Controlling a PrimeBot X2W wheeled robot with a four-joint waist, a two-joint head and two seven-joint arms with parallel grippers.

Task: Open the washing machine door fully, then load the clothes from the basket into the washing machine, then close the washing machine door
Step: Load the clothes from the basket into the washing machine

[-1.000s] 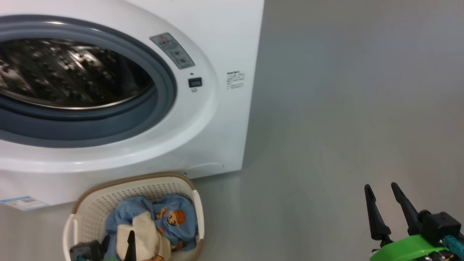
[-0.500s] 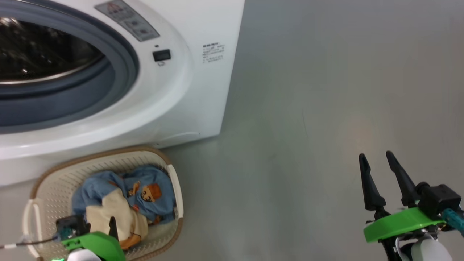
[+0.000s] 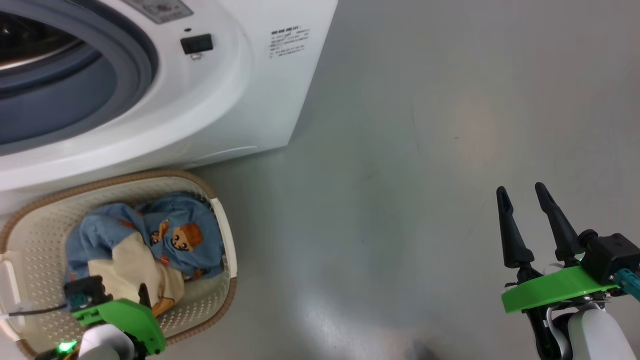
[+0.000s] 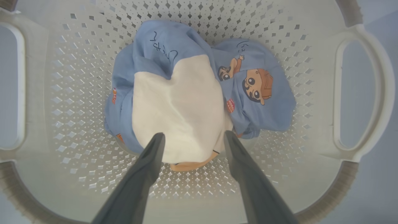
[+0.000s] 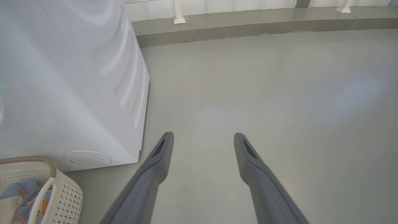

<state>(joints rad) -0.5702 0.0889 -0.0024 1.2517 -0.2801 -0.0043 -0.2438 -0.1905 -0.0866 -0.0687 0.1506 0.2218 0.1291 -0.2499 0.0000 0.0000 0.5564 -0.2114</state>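
Your L gripper (image 4: 192, 138): wide open, tips over near edge of clothes (image 4: 186, 99) in basket (image 4: 77, 102). R gripper (image 3: 520, 192): wide open too, above floor (image 3: 400, 150).

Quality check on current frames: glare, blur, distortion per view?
Head view: mostly sharp, pale glare patch on the floor near bottom centre. Left wrist view: even light, clothes crisp, wide-angle bows the basket walls. Right wrist view: streaky reflections on the washing machine side.
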